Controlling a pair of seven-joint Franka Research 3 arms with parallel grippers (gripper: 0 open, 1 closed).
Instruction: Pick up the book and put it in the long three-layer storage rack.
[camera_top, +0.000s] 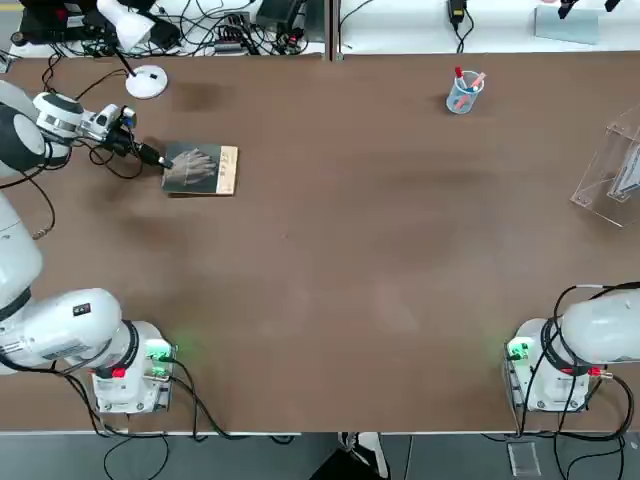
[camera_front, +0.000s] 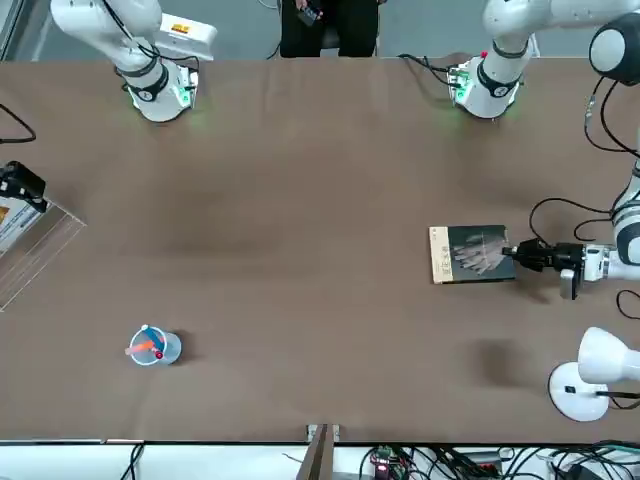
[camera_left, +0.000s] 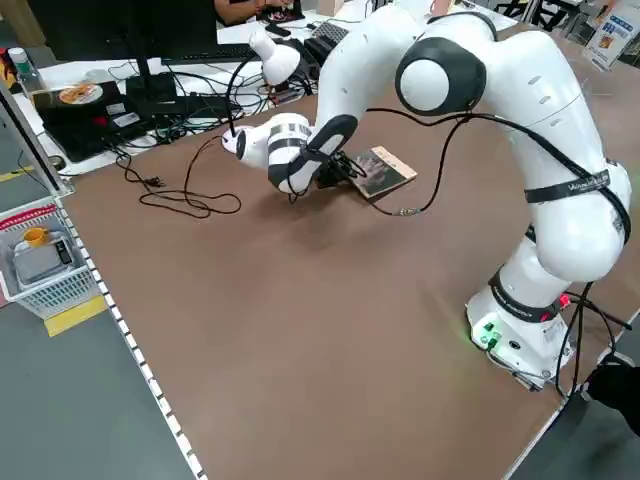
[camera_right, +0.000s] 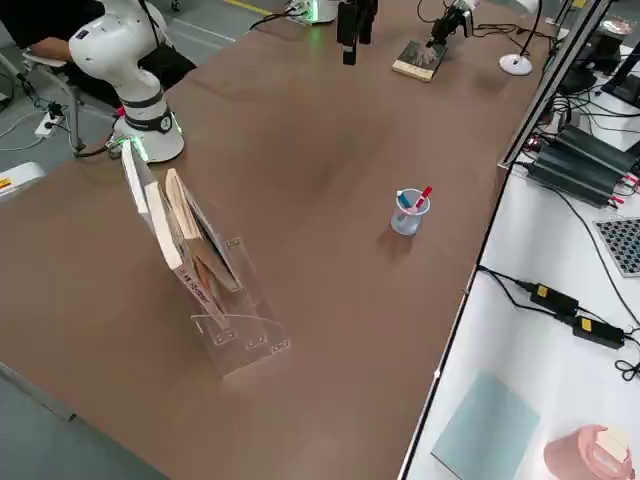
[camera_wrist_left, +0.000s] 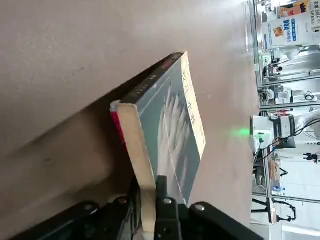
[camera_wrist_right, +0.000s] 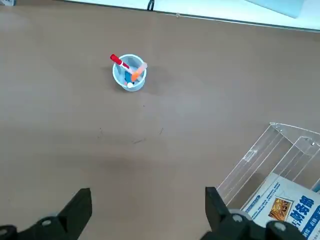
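The left claw (camera_top: 160, 160) is clamped on the book's (camera_top: 201, 169) near edge, reaching in low and level from the bench's (camera_top: 350, 250) far left side. The book lies well apart from the rack (camera_top: 612, 170). The right claw (camera_wrist_right: 147, 210) hangs parked, fingers apart.

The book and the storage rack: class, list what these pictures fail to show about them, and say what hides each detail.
- Book: its underside faces the table in every view; the strip's print is too small in the top view.
- Left gripper: in the left side view, the arm's wrist covers its fingers on the book's edge.
- Storage rack: cut off by the top view's right edge and the front view's left edge.
- Rack's layers: not countable in the right side view, since stored books cover the clear panels.
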